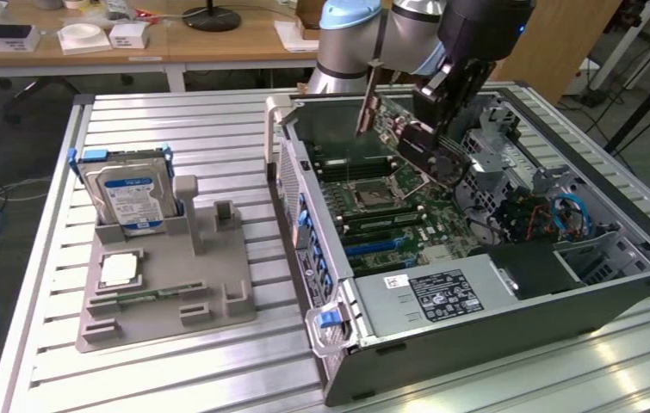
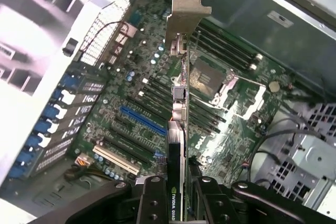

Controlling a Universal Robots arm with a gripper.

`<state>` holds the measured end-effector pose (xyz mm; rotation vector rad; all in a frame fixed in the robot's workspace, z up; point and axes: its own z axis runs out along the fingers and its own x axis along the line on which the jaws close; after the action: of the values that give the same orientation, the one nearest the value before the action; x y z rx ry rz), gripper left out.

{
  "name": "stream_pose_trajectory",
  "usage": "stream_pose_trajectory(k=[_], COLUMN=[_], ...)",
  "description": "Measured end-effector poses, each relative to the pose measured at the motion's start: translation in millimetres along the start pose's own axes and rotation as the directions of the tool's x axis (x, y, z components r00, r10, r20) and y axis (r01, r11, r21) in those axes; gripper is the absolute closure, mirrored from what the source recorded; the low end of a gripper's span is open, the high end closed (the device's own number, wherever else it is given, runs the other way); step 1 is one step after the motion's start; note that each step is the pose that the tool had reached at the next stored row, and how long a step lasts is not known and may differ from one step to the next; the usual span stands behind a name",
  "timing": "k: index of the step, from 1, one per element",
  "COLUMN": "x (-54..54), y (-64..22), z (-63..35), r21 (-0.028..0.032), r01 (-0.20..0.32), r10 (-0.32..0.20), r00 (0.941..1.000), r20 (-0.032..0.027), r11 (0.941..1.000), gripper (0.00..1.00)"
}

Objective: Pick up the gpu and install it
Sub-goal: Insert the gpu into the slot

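The gripper (image 2: 181, 195) holds the gpu (image 2: 177, 140) over the motherboard (image 2: 131, 93), jaws pinching its flat faces — probably light, stiff, fragile — best held by bare edges

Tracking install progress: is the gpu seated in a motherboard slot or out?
Out. The gripper holds the gpu tilted in the air above the open computer case, clear of the motherboard.

gpu (image 2: 176, 145) edge, white lettering, seemingly "NVIDIA QUAD"
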<state>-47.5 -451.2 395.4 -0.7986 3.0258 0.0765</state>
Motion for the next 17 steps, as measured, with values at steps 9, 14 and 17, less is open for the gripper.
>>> stream_pose_trajectory(k=[9,14,17], x=[0.0,0.0,0.0], y=[-0.1,-0.1,-0.1], z=[0.5,0.8,0.9], r21=[-0.0039,-0.0064,-0.0078], r01=[0.145,0.223,0.266], r10=[-0.145,-0.223,-0.266], r00=[0.9894,0.9748,0.9639], r20=[-0.0062,-0.0093,-0.0110], r11=[0.9894,0.9748,0.9640], gripper=[0.74,0.74,0.74])
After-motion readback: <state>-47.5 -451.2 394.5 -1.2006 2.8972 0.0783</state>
